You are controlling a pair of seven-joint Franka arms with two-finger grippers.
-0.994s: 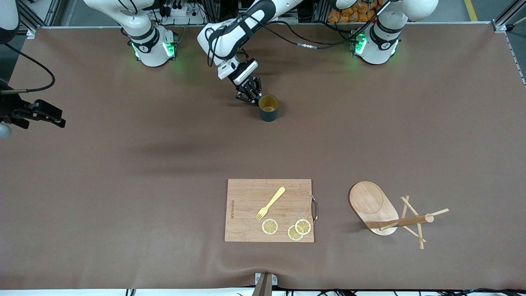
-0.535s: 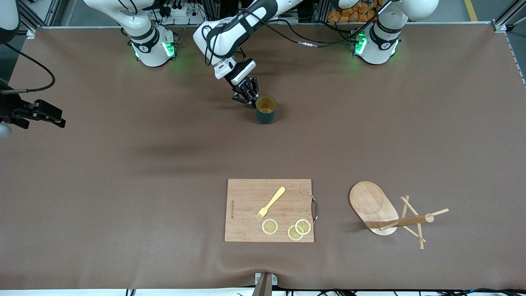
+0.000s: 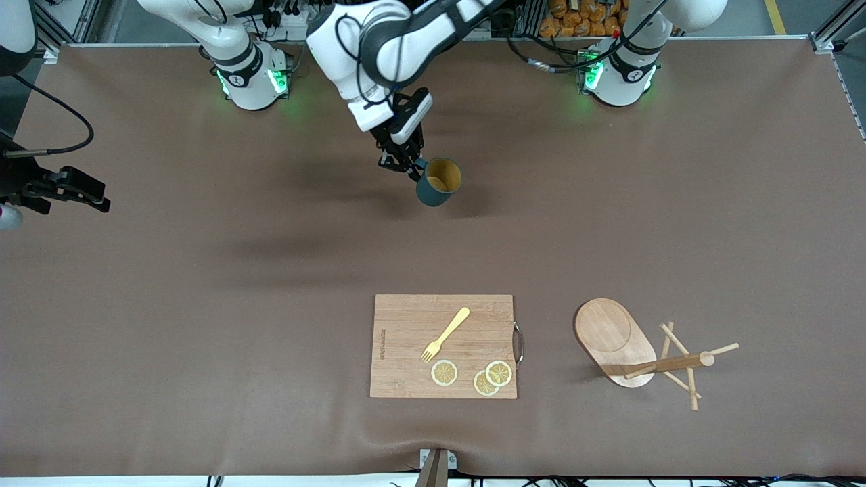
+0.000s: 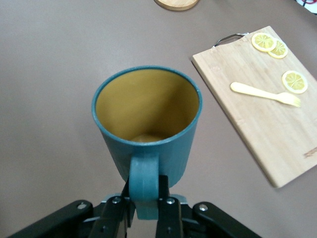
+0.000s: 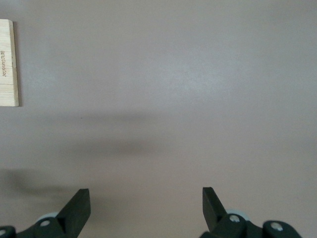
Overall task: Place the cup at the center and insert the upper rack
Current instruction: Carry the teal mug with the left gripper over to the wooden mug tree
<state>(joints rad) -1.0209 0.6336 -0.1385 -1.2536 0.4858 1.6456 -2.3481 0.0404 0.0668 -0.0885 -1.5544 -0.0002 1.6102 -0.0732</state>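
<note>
1. Left wrist view shows the left gripper (image 4: 144, 206) pinching the loop handle of the cup (image 4: 148, 124), fingers pressed flat on either side of the loop.
2. From the front, the cup (image 3: 438, 181) hangs tilted in that gripper (image 3: 406, 166), clear of the table (image 3: 203, 270), over the stretch near the arm bases and well apart from the board (image 3: 443, 346).
3. My read on handling: the cup looks rigid, light and empty, so weight is no trouble. Held by the handle alone it can swing or pivot around the pinch, which the tilt suggests; slow moves and a level set-down would suit it.
4. The smooth wall is another place to grip, but it looks too wide for these fingers; the handle is probably the better hold.
5. The rack (image 3: 643, 352) stands upright toward the left arm's end, nearer the front camera, beside the board. It looks stiff, light wood; the pegs are thin and could snap or snag. I would grasp the round post, not a peg.
6. The right gripper (image 5: 146, 203) waits with its fingers spread wide over bare table at the right arm's end, holding nothing.
7. On the board lie a fork (image 3: 445, 334) and lemon slices (image 3: 473, 375).
</note>
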